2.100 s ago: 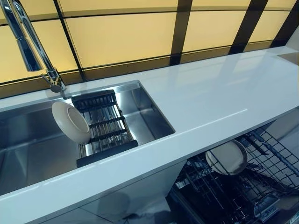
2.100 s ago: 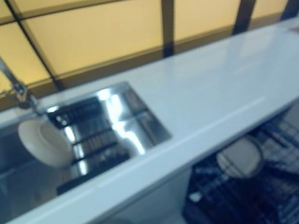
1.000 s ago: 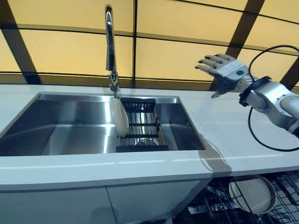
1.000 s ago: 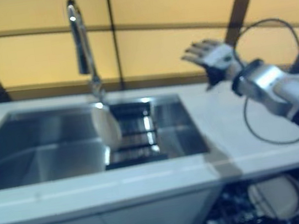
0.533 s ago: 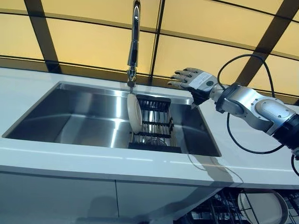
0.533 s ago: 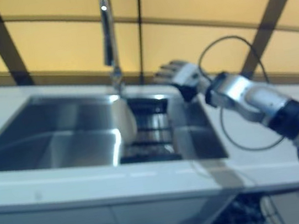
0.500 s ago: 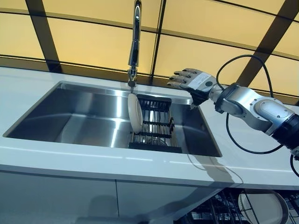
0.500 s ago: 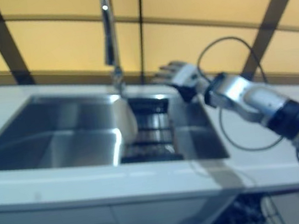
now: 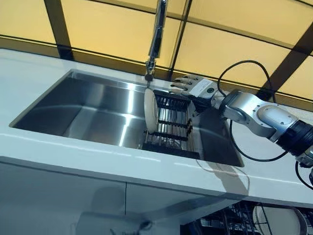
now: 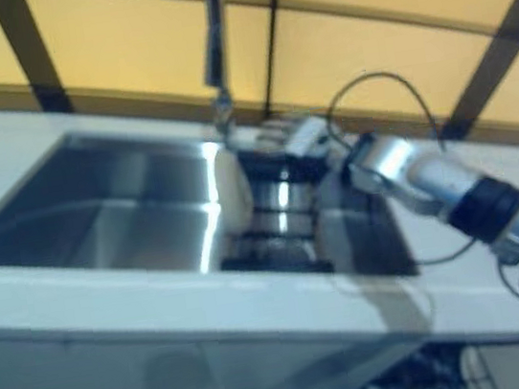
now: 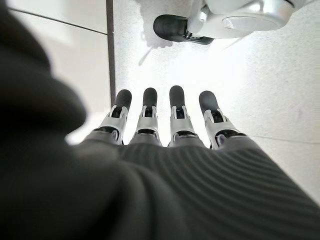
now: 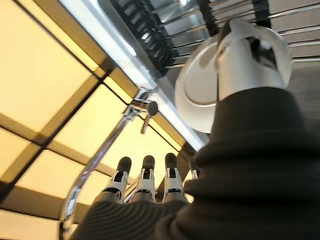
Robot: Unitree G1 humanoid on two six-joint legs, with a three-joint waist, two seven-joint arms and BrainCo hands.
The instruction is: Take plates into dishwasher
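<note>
Counter (image 9: pixel 29 81) runs wide and white around the steel sink (image 9: pixel 93 105), with the tap (image 9: pixel 155 34) rising at the back edge. Inside the sink's right end sits a dark rack (image 9: pixel 171 129), and a plate (image 9: pixel 150 111) stands on edge at the rack's left side, leaning slightly. The right hand (image 9: pixel 190 87) hovers over the rack's back, fingers straight and spread, near the plate but not touching it. The left hand (image 11: pixel 165 125) hangs by the floor, fingers straight and relaxed. To take the plate well, the right hand should probably drop beside its rim, close thumb against fingers across the edge, and lift straight up clear of the rack bars. Another plate (image 9: pixel 279 221) already shows in the dishwasher below.
</note>
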